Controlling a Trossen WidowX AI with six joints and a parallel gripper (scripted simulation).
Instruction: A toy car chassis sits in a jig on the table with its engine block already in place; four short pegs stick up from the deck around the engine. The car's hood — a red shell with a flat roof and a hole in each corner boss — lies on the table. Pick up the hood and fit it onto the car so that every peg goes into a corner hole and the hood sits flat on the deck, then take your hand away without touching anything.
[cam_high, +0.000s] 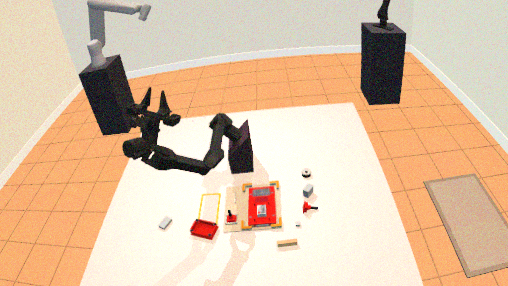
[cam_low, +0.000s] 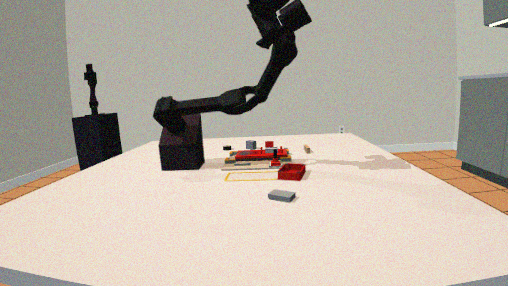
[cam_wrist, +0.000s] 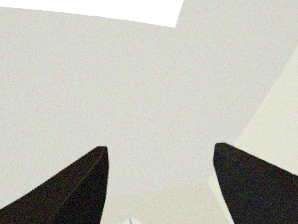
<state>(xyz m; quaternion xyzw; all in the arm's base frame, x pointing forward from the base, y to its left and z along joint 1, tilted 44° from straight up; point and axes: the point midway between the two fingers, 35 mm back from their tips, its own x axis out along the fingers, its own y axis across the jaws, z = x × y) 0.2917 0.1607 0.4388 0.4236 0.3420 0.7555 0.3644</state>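
Note:
The red hood (cam_high: 204, 229) (cam_low: 291, 172) lies on the table left of the jig in the top view, at the near end of a yellow outline; its hollow side appears to face up. The red chassis (cam_high: 270, 201) sits in the jig (cam_high: 234, 198) between orange-yellow corner brackets. The pale grey engine block (cam_high: 261, 210) is on its deck; the pegs are too small to make out clearly. My gripper (cam_high: 156, 90) (cam_wrist: 161, 154) is open and empty, raised high and far from the hood, fingers pointing up. In the exterior view its fingers are out of frame.
A red piece with a black knob (cam_high: 231, 218) stands on the jig board. A grey block (cam_high: 165, 223) (cam_low: 281, 195) lies left of the hood. A tan bar (cam_high: 287, 243), a grey cube (cam_high: 308, 190) and a round part (cam_high: 306, 172) lie around the jig.

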